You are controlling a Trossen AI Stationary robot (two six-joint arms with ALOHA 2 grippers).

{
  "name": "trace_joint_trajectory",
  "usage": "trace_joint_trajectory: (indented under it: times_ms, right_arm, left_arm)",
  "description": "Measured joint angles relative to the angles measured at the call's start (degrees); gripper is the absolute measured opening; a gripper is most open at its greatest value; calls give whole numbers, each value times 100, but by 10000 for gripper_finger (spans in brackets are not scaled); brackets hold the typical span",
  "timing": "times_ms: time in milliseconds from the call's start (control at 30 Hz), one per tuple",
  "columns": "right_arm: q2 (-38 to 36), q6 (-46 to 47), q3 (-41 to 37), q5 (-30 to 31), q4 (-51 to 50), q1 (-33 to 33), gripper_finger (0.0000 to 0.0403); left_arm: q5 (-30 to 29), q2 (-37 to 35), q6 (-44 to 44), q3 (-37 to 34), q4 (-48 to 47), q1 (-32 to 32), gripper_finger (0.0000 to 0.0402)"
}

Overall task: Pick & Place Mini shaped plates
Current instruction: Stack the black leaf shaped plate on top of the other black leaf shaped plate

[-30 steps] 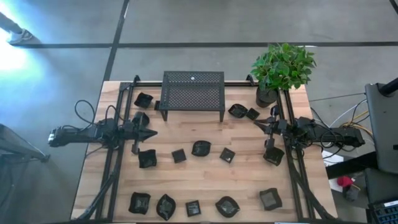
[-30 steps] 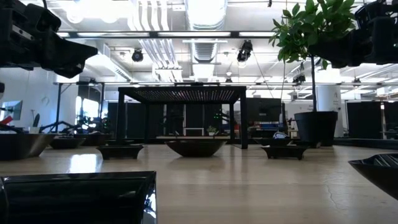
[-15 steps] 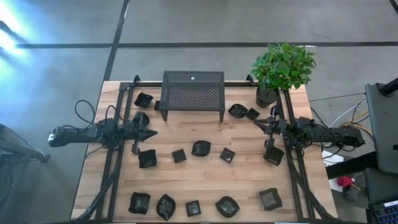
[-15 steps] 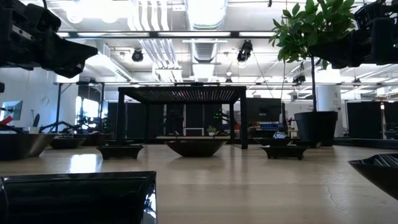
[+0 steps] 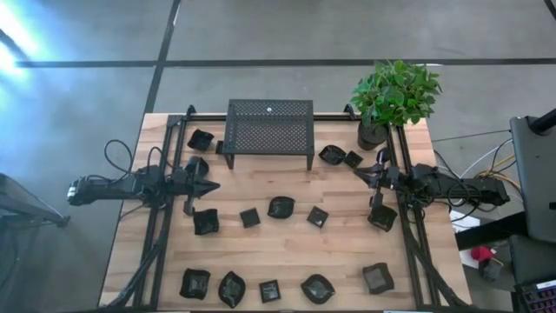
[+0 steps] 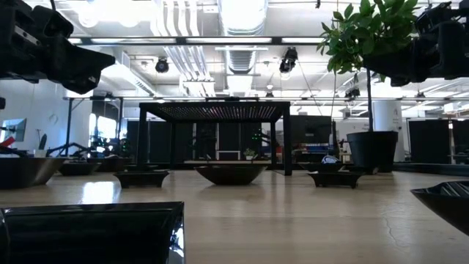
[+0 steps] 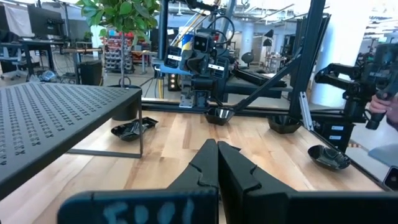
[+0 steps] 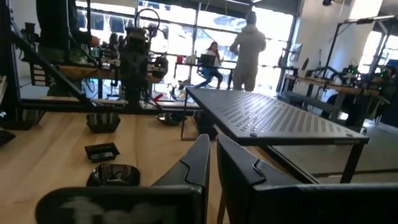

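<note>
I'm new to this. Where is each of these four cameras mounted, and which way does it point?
High view: overhead, straight down on the wooden table; both arms show.
Low view: at tabletop height, looking level at the mesh stand; arms overhead.
Left wrist view: on the left arm, past the left gripper, shut, toward the other arm.
Right wrist view: on the right arm, past the right gripper.
All four share the stand and mini shaped plates.
</note>
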Motion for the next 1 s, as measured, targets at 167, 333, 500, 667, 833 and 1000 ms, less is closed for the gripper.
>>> trace_joint_trajectory:
  times_ms: [167, 333, 500, 667, 833, 1000]
  right_arm:
    - [0, 45, 0, -1, -50, 0, 28]
    - [0, 144, 0, -1, -43, 1, 28]
    - [-2, 147, 0, -1, -37, 0, 28]
    - [-2, 137, 0, -1, -30, 0, 28]
    - [-2, 139, 32, 2, -22, 0, 28]
    - [110, 20, 224, 235, -25, 2, 28]
  left_arm:
    - [0, -2, -258, 0, 12, 0, 0]
    - [0, 0, -56, 0, 43, -1, 0]
    - [-2, 0, 72, 0, 43, -1, 0]
    - [-146, 0, 351, 0, 43, -1, 0]
    - [-455, 0, 433, 0, 45, 1, 0]
    - [-457, 0, 583, 0, 45, 1, 0]
